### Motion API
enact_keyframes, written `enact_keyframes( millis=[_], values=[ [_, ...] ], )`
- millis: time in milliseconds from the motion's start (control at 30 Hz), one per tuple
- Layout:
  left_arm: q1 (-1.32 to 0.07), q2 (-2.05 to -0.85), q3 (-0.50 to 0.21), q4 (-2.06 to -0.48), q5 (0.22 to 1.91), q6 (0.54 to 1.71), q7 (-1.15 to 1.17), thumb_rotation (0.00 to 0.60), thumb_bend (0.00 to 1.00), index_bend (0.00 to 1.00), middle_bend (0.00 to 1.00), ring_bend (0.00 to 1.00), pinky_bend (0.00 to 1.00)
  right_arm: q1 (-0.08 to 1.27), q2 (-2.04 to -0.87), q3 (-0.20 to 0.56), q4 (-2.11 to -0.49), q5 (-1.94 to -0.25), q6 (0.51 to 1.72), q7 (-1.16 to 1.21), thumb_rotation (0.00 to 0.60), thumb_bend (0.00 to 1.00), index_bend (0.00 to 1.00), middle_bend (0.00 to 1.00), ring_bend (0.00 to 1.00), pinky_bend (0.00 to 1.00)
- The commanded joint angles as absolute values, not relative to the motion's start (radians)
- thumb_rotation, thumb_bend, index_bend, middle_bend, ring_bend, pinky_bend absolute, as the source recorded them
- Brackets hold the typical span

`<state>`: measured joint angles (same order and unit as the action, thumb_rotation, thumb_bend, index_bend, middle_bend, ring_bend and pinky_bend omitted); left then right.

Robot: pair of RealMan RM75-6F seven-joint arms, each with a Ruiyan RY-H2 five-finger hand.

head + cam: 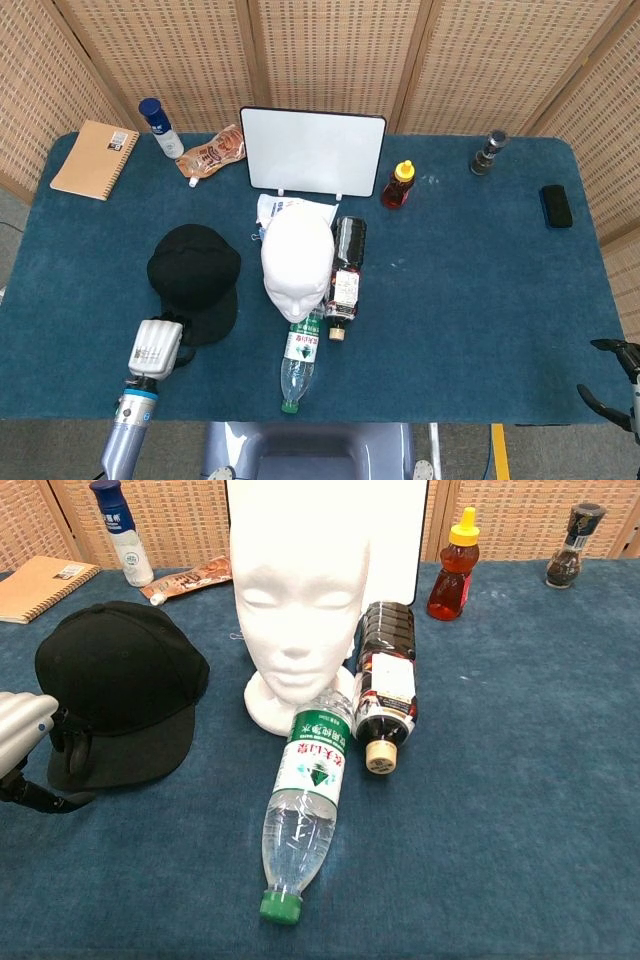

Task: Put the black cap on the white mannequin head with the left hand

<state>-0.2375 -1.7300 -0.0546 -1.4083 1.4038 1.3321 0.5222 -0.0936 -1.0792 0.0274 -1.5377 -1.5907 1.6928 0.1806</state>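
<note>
A: Where does the left hand point(155, 347) stand?

B: At the near brim of the black cap point(194, 275), fingers reaching onto or under the edge. Whether it already pinches the brim I cannot tell; the chest view shows dark fingers point(70, 748) at the brim, no clear grip.

A: And the cap itself?

B: Flat on the tabletop point(470, 300), just beyond the hand. The white mannequin head point(297, 262) stands further off to the hand's right, bare, with two bottles lying beside it.

A: So how far along?

B: Early, I judge. Grasping, lifting and seating all remain. The right hand point(615, 385) idles above the right edge, fingers apart, empty.
</note>
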Motion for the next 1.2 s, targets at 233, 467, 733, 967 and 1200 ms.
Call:
enact_keyframes(
  millis=[233, 467, 733, 967, 1200],
  values=[
    [-0.244, -1.756, -0.057, -1.380, 1.392, 1.331, 0.530, 0.600, 0.18, 0.63, 0.59, 0.41, 0.62, -0.099, -1.080, 0.030, -1.529, -1.581, 1.693, 0.189, 0.600, 0.20, 0.32, 0.37, 0.33, 0.32],
    [-0.250, -1.773, -0.061, -1.361, 1.388, 1.334, 0.533, 0.600, 0.18, 0.63, 0.59, 0.41, 0.62, -0.104, -1.080, 0.031, -1.521, -1.575, 1.692, 0.198, 0.600, 0.20, 0.32, 0.37, 0.33, 0.32],
    [-0.261, -1.782, -0.067, -1.350, 1.377, 1.326, 0.537, 0.600, 0.22, 0.63, 0.59, 0.41, 0.62, -0.109, -1.079, 0.033, -1.516, -1.570, 1.694, 0.203, 0.600, 0.20, 0.32, 0.37, 0.33, 0.32],
    [-0.267, -1.794, -0.069, -1.334, 1.369, 1.323, 0.538, 0.600, 0.22, 0.63, 0.59, 0.41, 0.62, -0.114, -1.079, 0.036, -1.512, -1.567, 1.700, 0.212, 0.600, 0.20, 0.32, 0.37, 0.32, 0.32],
    [-0.276, -1.807, -0.076, -1.313, 1.361, 1.316, 0.535, 0.600, 0.23, 0.63, 0.59, 0.41, 0.62, -0.119, -1.078, 0.039, -1.510, -1.566, 1.706, 0.214, 0.600, 0.20, 0.32, 0.37, 0.33, 0.32]
  ],
)
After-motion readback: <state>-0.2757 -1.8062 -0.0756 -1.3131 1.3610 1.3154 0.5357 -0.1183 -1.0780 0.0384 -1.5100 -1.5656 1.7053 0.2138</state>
